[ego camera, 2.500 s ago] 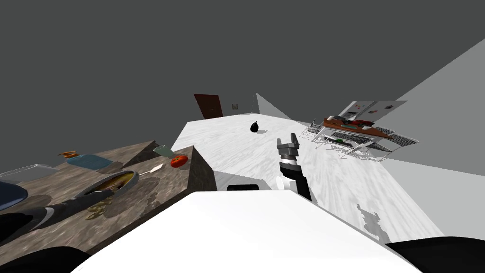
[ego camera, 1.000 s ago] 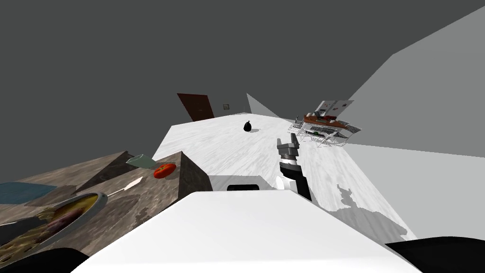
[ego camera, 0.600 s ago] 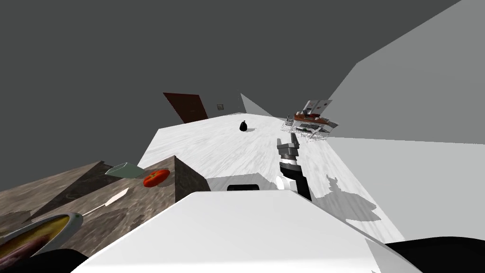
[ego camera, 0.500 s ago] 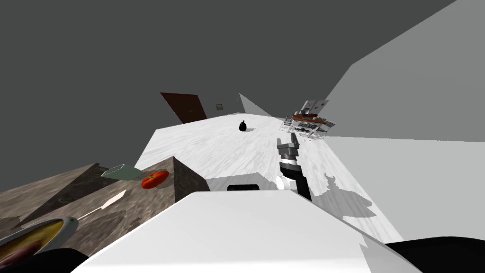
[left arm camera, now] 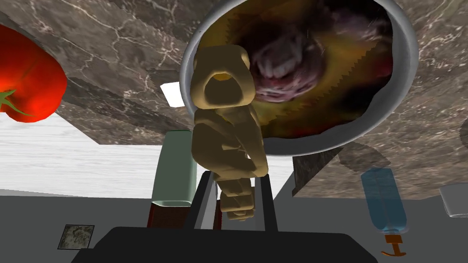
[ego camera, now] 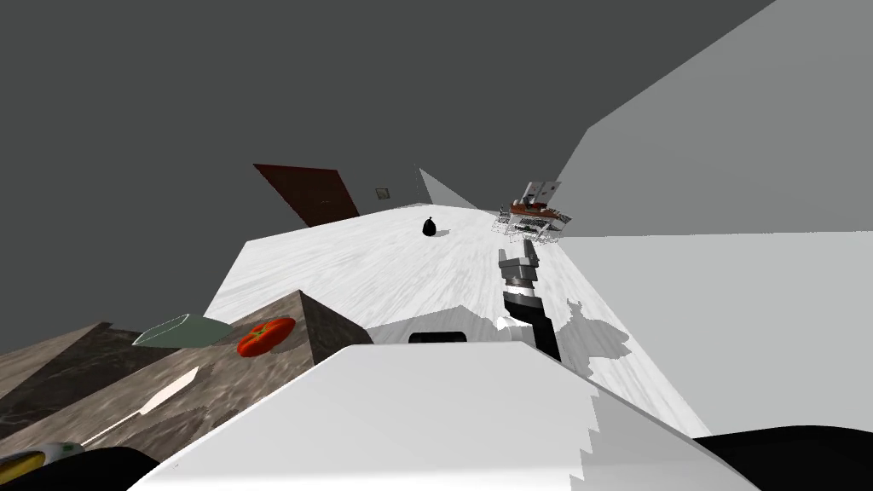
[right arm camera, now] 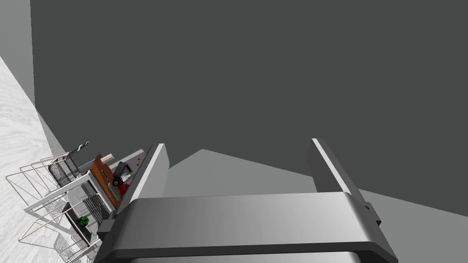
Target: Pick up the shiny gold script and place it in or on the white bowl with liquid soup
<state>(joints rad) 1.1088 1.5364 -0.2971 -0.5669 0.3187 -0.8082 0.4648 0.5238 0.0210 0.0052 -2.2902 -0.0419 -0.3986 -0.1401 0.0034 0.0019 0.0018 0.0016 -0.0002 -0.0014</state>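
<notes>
Okay, my head's swung right: white bowl (ego camera: 56, 447) has slid to the corner. Left pincer (left arm camera: 234, 185) clamps the gold script (left arm camera: 226, 132) over the bowl's rim. Right pincer (ego camera: 518, 253) wide, idle. Drop looks close.

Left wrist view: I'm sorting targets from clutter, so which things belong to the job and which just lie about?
Job: gold script, held in the left gripper; bowl of soup.
Lying about: tomato, pale green box, blue bottle.

No text, label or number is legible anywhere
</notes>
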